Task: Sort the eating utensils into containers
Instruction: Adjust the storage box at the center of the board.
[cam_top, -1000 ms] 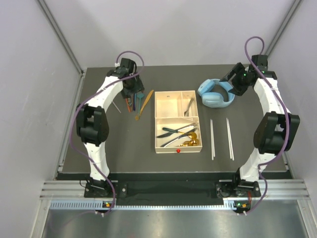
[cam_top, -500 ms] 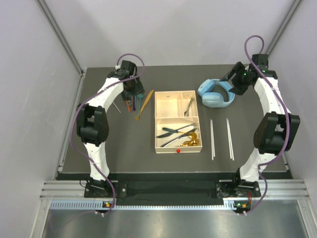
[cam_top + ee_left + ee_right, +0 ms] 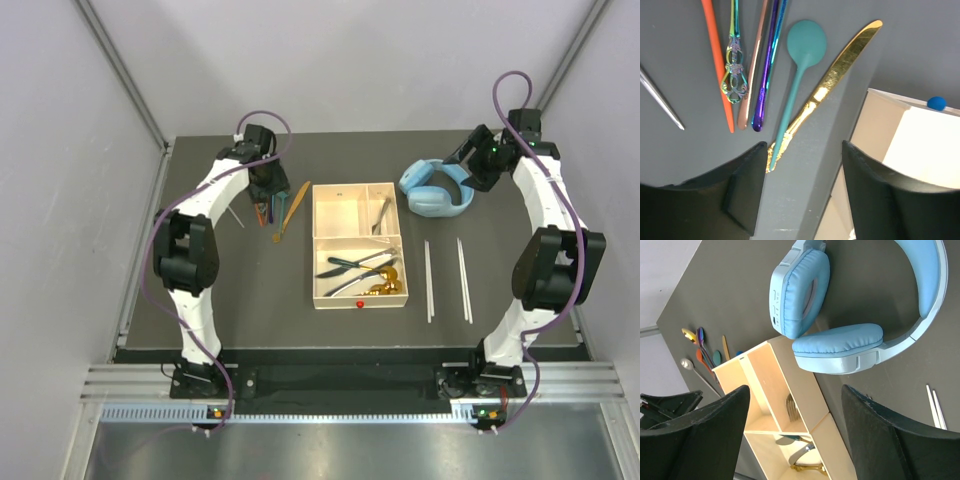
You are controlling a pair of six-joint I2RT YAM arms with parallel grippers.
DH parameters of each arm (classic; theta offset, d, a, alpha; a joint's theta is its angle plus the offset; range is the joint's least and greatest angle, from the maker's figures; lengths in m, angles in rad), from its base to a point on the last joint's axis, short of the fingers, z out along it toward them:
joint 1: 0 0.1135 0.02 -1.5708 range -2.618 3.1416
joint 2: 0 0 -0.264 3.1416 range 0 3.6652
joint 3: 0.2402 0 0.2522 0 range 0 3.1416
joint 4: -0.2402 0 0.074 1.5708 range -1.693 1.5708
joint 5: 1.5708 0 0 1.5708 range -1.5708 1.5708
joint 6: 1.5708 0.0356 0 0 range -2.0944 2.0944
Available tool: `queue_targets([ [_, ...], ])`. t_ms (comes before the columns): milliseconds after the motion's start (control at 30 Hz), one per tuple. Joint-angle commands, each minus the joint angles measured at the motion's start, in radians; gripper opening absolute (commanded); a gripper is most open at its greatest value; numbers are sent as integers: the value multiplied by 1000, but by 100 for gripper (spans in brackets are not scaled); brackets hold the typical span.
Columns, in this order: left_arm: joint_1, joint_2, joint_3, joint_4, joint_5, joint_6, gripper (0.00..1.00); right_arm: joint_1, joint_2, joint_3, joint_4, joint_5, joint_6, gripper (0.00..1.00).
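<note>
Each arm is built of smooth white links joined by bulky matte-black housings; the left arm [image 3: 218, 182] stands at the left of the overhead frame, the right arm [image 3: 535, 190] at the right. A thin purple cable [image 3: 263, 110] runs from each wrist down to a black base [image 3: 195, 378] at the lower edge. A small green light [image 3: 493, 152] glows on the right arm's black wrist. In the wrist views the left gripper [image 3: 804, 150] and right gripper [image 3: 795, 392] show broad, matte-black fingers [image 3: 742, 192] with rounded edges.
</note>
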Motion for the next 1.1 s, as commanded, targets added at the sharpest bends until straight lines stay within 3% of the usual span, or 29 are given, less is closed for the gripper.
queue_targets([
  [0, -1, -79, -4, 38, 23, 13, 57, 13, -50, 2, 17, -20, -17, 74],
  [67, -1, -91, -13, 38, 9, 13, 49, 15, -42, -1, 28, -24, -12, 74],
  [133, -1, -99, -29, 37, 3, 13, 49, 16, -33, 3, 39, -30, -4, 74],
  [233, -1, -113, -49, 31, 0, 12, 62, 24, -24, 13, 43, -34, -1, 74],
  [400, -1, -123, -58, 18, -17, 13, 72, 28, -41, -13, 39, -24, -12, 74],
  [467, 0, -125, -58, 15, -25, 18, 71, 28, -54, -26, 31, -17, -20, 73],
  [500, -1, -125, -58, 14, -32, 19, 60, 28, -59, -39, 29, -12, -23, 72],
  [533, -1, -123, -58, 12, -35, 22, 14, 28, -68, -44, 29, -11, -23, 68],
  [567, -1, -120, -58, 9, -43, 21, 4, 28, -73, -49, 26, -9, -24, 61],
  [600, -1, -117, -55, 7, -48, 21, 1, 28, -82, -56, 26, -6, -29, 15],
  [633, -1, -113, -53, 6, -46, 22, 10, 28, -88, -59, 23, 0, -32, 8],
  [667, -1, -104, -49, 0, -45, 27, 18, 28, -91, -62, 17, 11, -35, 9],
  [700, 0, -97, -38, -5, -37, 28, 31, 28, -99, -64, 13, 15, -41, 19],
  [733, -1, -90, -30, -8, -32, 30, 53, 28, -102, -64, 7, 20, -46, 26],
  [767, -1, -74, -24, -12, -29, 32, 55, 28, -105, -67, 0, 26, -49, 33],
  [800, -1, -67, -9, -22, -29, 30, 56, 28, -107, -69, -3, 29, -52, 46],
  [900, -1, -41, 10, -35, -14, 27, 59, 28, -104, -82, -4, 26, -43, 59],
  [1067, -1, -22, 5, -46, 1, 10, 73, 28, -90, -127, 22, 8, -17, 66],
])
